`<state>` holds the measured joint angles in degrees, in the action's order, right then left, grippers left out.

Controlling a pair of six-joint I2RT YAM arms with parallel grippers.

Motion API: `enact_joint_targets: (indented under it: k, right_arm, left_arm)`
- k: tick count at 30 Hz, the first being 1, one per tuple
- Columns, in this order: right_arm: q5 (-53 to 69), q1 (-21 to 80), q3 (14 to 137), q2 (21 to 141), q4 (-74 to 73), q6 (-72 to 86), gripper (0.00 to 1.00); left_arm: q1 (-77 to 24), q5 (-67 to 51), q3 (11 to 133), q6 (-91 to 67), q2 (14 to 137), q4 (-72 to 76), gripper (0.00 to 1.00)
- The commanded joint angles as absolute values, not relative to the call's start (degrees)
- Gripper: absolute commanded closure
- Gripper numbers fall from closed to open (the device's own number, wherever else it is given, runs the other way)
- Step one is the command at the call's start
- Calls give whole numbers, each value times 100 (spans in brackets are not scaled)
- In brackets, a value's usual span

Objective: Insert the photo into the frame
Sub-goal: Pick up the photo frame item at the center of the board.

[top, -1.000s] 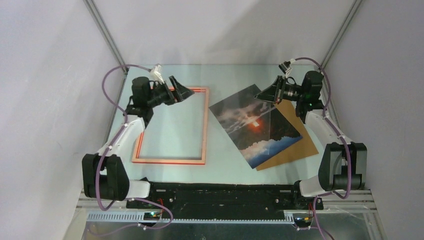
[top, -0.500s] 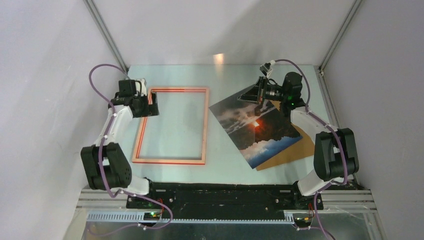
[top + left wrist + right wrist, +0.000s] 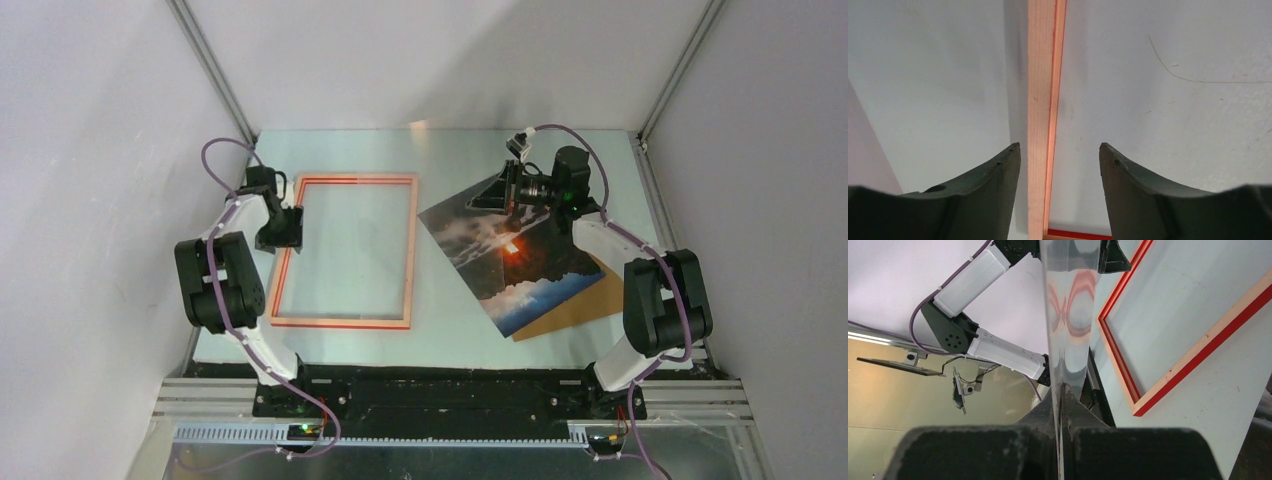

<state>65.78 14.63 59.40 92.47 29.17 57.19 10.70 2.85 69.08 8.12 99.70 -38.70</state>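
The frame (image 3: pixel 410 250) lies flat on the left of the table, pale wood side up with red edges. My left gripper (image 3: pixel 283 232) is open and low over its left rail about halfway along. In the left wrist view the rail (image 3: pixel 1040 75) runs between the open fingers of that gripper (image 3: pixel 1059 146), close to the left one. The photo (image 3: pixel 510 270) lies skewed on a brown backing board (image 3: pixel 600 295) at the right. My right gripper (image 3: pixel 500 195) is above the photo's far corner, shut on a clear pane (image 3: pixel 1068 300) seen edge-on between its fingers (image 3: pixel 1061 390).
The frame's near corner (image 3: pixel 1198 355) shows in the right wrist view, with the left arm (image 3: pixel 973 277) behind the pane. Grey walls close in the table on three sides. The arm bases and a black rail (image 3: pixel 450 385) line the near edge.
My left gripper swung from above the frame's far rail down to its left rail. My right gripper moved a little left with the pane.
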Motion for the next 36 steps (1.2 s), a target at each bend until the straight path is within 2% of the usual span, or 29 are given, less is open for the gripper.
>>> enact_joint_targets:
  k: [1,10,13,18,22,26,36]
  right_arm:
    - [6610,1502,6200,9056,2760,5409,100]
    - [6558,1507,6201,9025,2479,5140,100]
    - [6551,1504,6195,9042,2454,5104,100]
    - [6549,1501,6197,9044,2428,5083,100]
    - [6547,1473,6189,9023,2398,5067,100]
    - [6540,1394,6191,9018,2384,5062,100]
    - [6539,1314,6189,8964,2334,5024,100]
  left_arm:
    - [1173,296,7148,1067,10201,-3863,38]
    - [1243,146,7206,1062,10561,-3854,59]
    - [1255,81,7199,1028,10555,-3856,68]
    - [1258,45,7154,972,10517,-3861,75]
    - [1261,44,7037,905,10410,-3861,89]
    - [1255,-236,6880,816,10240,-3852,98]
    - [1248,-850,6445,532,9914,-3857,100]
